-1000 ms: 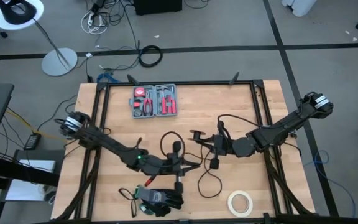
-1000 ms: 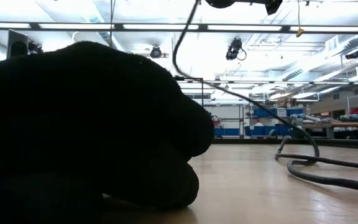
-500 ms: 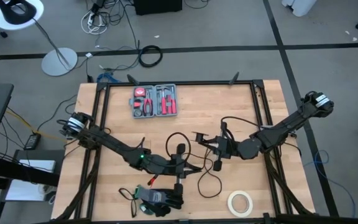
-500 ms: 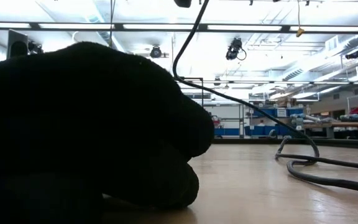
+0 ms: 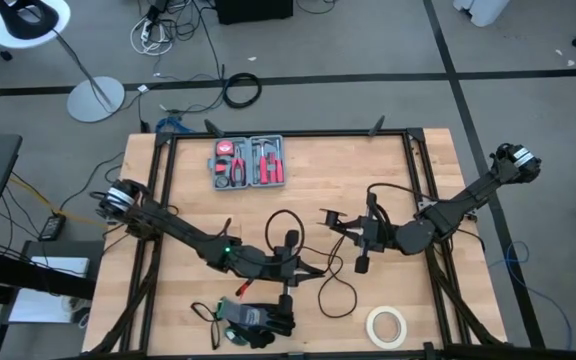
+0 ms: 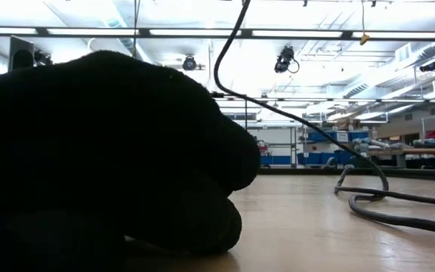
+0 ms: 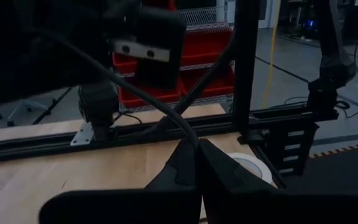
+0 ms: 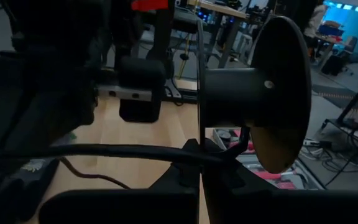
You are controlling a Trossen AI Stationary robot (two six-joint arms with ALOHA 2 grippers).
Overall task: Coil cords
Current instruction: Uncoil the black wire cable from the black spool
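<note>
The cord (image 5: 334, 288), lying in loose loops on the table (image 5: 318, 195) between the arms, was pinched in the closed left gripper, while the right (image 5: 340, 225) one held a black spool by its rim, apparently for winding; gloves (image 5: 258, 322) and tape roll (image 5: 387, 326) lay nearby.

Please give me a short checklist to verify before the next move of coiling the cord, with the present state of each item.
1. Left gripper shut on the cord: ok.
2. Right gripper shut on the spool's rim: ok.
3. Cord coiled: not ok, it lies in loose loops.
4. Roll of tape apart from the cord: ok.
5. Black gloves clear of the cord: cannot tell.
6. Tool case away from both arms: ok.
</note>
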